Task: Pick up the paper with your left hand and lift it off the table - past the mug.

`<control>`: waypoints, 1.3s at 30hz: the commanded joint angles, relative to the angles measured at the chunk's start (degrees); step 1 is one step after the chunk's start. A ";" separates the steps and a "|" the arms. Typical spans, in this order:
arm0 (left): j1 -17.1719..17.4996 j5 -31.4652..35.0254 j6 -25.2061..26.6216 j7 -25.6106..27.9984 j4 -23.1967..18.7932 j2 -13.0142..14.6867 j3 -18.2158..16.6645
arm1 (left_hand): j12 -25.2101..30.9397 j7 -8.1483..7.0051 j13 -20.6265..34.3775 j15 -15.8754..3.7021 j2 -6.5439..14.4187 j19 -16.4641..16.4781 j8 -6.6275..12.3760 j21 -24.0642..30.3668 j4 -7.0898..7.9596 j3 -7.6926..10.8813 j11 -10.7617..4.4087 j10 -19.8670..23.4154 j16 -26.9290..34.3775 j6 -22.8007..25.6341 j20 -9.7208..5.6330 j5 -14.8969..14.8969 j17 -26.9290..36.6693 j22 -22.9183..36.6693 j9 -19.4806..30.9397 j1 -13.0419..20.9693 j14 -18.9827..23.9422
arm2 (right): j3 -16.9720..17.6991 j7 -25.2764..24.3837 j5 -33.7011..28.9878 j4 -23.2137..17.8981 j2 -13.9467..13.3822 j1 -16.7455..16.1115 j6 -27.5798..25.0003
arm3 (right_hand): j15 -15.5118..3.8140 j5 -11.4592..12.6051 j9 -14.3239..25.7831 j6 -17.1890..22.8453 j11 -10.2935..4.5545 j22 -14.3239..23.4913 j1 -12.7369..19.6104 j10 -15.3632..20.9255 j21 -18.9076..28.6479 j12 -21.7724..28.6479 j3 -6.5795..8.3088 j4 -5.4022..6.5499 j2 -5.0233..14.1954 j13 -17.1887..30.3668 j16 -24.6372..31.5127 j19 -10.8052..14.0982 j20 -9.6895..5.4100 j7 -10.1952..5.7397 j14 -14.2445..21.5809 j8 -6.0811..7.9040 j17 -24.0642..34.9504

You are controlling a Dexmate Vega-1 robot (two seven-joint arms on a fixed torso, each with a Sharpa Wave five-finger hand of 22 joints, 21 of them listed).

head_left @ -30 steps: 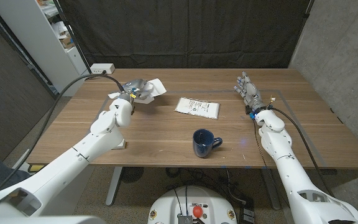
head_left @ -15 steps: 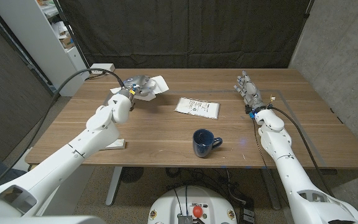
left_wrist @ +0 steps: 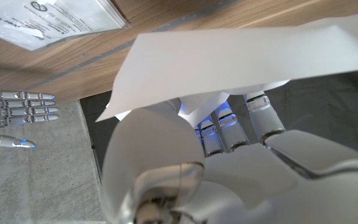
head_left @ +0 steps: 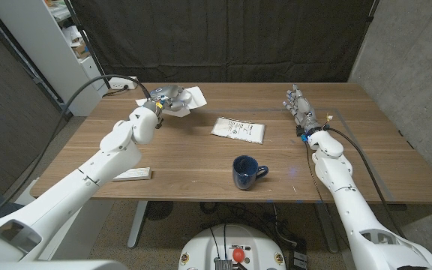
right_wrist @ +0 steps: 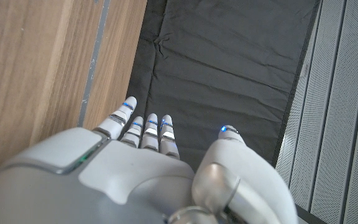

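My left hand point(head_left: 164, 101) grips a white sheet of paper point(head_left: 189, 100) and holds it up over the table's far left part. In the left wrist view the paper point(left_wrist: 241, 59) bends across my left hand point(left_wrist: 216, 162), fingers curled on it. The dark blue mug point(head_left: 246, 172) stands near the table's front middle, well to the right of and nearer than the held paper. My right hand point(head_left: 298, 109) stands at the far right with its fingers straight and apart, holding nothing; the right wrist view shows this right hand point(right_wrist: 148, 168) from behind.
A printed white packet point(head_left: 238, 128) lies flat mid-table between paper and mug. A small flat white block point(head_left: 133, 174) lies at the front left edge. A white power strip point(head_left: 123, 81) sits at the table's far left corner.
My left hand has carried the paper farther from me and slightly right, rising above the table. The right arm stayed still.
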 commanded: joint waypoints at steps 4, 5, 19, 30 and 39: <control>-0.53 0.66 -1.77 -1.98 -2.45 0.50 -1.52 | -0.13 -0.47 0.20 -0.51 -0.01 -0.21 -0.32 -0.17 -0.06 -0.34 -0.10 0.52 -0.07 0.37 -0.32 -0.32 0.28 0.01 0.25 0.10 0.29 | -0.15 -0.91 -0.33 -1.12 -0.68 -0.66 -0.68 | 0.27 -0.04 0.10 0.44 0.31 0.17 0.61 0.44 -0.09 0.04 0.04 -0.40 -0.01 0.11 0.02 0.60 0.19 0.29 0.04 -0.01 -0.01; -0.48 0.77 -1.71 -2.06 -2.68 0.52 -1.63 | -0.14 -0.47 0.21 -0.54 -0.01 -0.21 -0.31 -0.17 -0.07 -0.35 -0.13 0.53 -0.08 0.42 -0.33 -0.32 0.28 0.01 0.25 0.11 0.28 | -0.04 -0.72 0.00 -1.05 -0.60 -0.65 -0.68 | 0.27 -0.05 0.10 0.43 0.25 0.17 0.61 0.44 -0.10 0.04 0.04 -0.41 -0.01 0.11 0.02 0.60 0.20 0.27 0.03 -0.01 -0.01; 0.60 1.64 -1.60 -2.86 -4.95 0.88 -2.93 | -0.20 -0.29 0.28 -0.43 0.05 -0.29 -0.36 -0.21 -0.10 -0.46 -0.31 0.78 -0.14 0.76 -0.36 -0.32 0.24 0.00 0.26 0.08 0.41 | -0.25 -0.76 0.11 -1.38 -0.66 -1.07 -0.34 | 0.19 -0.06 0.10 0.47 0.22 0.17 0.57 0.51 -0.10 0.05 0.00 -0.46 0.02 0.11 0.05 0.66 0.21 0.23 0.11 0.00 0.00; 0.37 2.29 -1.67 -3.69 -5.77 0.78 -3.27 | -0.22 -0.54 0.32 -0.53 0.04 -0.49 -0.44 -0.30 -0.17 -0.55 -0.29 0.95 -0.23 0.81 -0.41 -0.31 0.24 -0.01 0.26 0.14 0.29 | -0.23 -0.74 0.37 -0.81 -0.44 -1.07 -0.22 | 0.17 -0.07 0.10 0.47 0.16 0.17 0.54 0.46 -0.12 0.03 -0.03 -0.51 0.04 0.11 0.04 0.68 0.18 0.27 0.10 0.00 0.00; 0.32 2.81 -2.21 -3.48 -6.20 0.48 -3.42 | -0.28 -0.53 0.36 -0.44 0.14 -0.69 -0.52 -0.39 -0.09 -0.63 -0.37 1.06 -0.32 0.89 -0.34 -0.31 0.24 -0.02 0.27 0.02 0.22 | -0.16 -1.01 0.27 -0.94 -0.33 -1.49 -0.06 | 0.20 -0.08 0.10 0.49 0.21 0.17 0.51 0.51 -0.14 0.03 -0.05 -0.56 0.06 0.11 0.03 0.68 0.22 0.31 0.08 0.00 0.00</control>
